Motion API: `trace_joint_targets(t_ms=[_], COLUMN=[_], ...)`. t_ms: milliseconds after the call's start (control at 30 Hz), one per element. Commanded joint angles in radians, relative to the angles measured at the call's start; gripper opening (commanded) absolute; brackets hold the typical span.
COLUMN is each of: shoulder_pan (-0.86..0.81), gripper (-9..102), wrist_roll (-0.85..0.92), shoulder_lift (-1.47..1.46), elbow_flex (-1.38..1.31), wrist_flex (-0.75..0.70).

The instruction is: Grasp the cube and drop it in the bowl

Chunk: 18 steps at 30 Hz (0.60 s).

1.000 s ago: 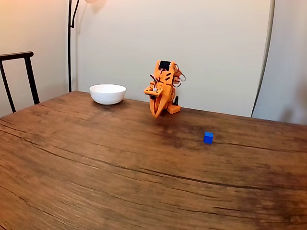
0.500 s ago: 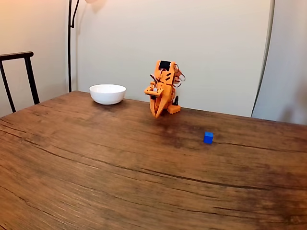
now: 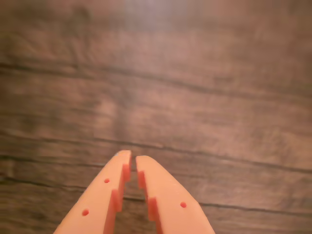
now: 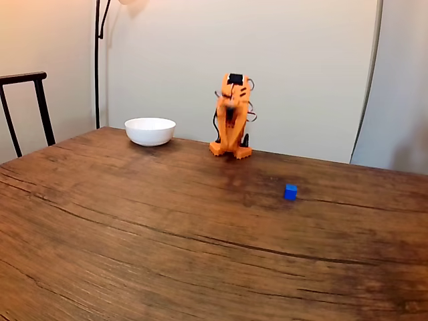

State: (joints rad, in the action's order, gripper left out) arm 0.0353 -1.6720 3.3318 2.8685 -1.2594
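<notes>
Cube: small blue cube (image 4: pixel 290 192) rests on the bench (image 4: pixel 134 227), right of centre in the fixed view, well apart from the arm; it sits where it sat a second ago.
Bowl: white bowl (image 4: pixel 150 131) stands near the bench's far edge, left of the arm, empty as far as can be seen.
Arm: orange arm (image 4: pixel 231 117) has swung from its folded, leftward lean to a more upright, blurred pose, so it is in motion.
Pincer: pincer (image 3: pixel 132 160) nearly closed, only a narrow slit between the fingertips, holding nothing; below it, bare wood grain.
Meaning: the reach appears to be starting; the grasp is not yet done, and the jaws must widen before they meet the cube.
</notes>
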Motion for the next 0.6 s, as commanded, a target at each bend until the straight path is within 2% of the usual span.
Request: trace_joint_targets(t_ms=[0,267,567], shoulder_pan=[0.043,0.164,0.305], gripper=[0,0,0], wrist_roll=[0.000,0.035,0.089], shoulder_lift=[-0.008,-0.020,-0.023], elbow_flex=[-0.097,-0.241,-0.238], wrist_flex=[0.015,0.026,0.158])
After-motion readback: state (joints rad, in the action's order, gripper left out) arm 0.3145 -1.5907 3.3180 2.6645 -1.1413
